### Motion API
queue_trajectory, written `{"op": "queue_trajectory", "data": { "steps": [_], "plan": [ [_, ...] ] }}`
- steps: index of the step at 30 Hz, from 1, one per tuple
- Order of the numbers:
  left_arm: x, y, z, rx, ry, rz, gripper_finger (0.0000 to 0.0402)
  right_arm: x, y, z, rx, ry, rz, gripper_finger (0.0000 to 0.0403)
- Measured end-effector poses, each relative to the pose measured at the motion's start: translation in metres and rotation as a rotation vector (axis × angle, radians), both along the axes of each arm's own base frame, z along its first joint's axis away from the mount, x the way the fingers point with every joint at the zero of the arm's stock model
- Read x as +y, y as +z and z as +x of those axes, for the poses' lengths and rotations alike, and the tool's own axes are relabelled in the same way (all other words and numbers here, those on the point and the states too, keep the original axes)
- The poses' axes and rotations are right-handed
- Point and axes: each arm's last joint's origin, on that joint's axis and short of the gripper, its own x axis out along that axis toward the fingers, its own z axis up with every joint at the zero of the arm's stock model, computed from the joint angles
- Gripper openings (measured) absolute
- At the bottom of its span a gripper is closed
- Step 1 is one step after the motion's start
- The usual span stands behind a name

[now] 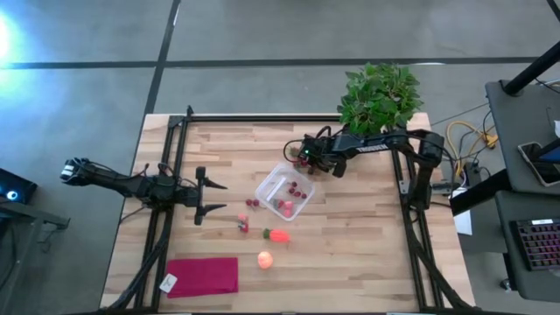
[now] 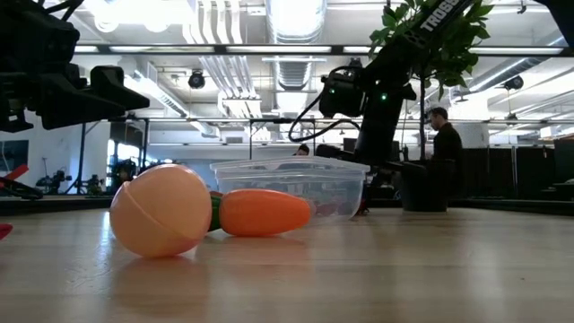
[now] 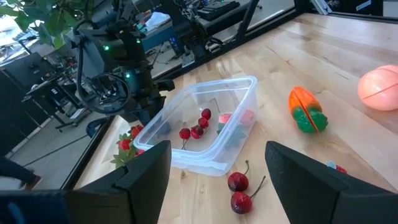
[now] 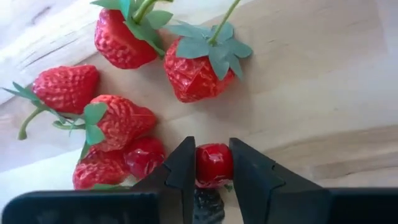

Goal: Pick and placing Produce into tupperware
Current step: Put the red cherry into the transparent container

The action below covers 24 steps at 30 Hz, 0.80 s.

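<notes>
The right gripper (image 4: 208, 167) pinches one red cherry (image 4: 214, 163) between its fingers, with five strawberries (image 4: 194, 73) just ahead of it and the clear tupperware (image 1: 284, 193) beside it. White letters "TROSS" show on that arm. The left gripper (image 3: 214, 171) hangs wide open, two cherries (image 3: 239, 190) just before it, one carrot (image 3: 307, 109) and one peach (image 3: 380, 88) farther off

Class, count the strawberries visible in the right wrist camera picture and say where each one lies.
5 strawberries: two with green leaves farthest from the fingers, one at the edge, one in the middle, one partly cut off. More may be out of frame.
</notes>
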Motion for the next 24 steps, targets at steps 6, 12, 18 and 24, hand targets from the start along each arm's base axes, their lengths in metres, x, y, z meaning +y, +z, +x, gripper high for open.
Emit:
{"op": "queue_trajectory", "data": {
  "steps": [6, 12, 18, 24],
  "plan": [
    [0.000, 0.000, 0.000, 0.000, 0.000, 0.000, 0.0247, 0.005, 0.042, 0.008, -0.076, 0.001, -0.121, 0.0081],
    [0.000, 0.000, 0.000, -0.001, 0.000, 0.000, 0.0247, 0.024, 0.105, 0.019, -0.195, 0.171, -0.239, 0.0082],
    [0.000, 0.000, 0.000, 0.000, 0.000, 0.000, 0.0247, 0.081, 0.133, 0.046, -0.284, 0.473, -0.172, 0.0085],
    [0.000, 0.000, 0.000, 0.000, 0.000, 0.000, 0.0247, 0.122, 0.096, 0.071, -0.159, 0.525, -0.128, 0.0137]
  ]
}}
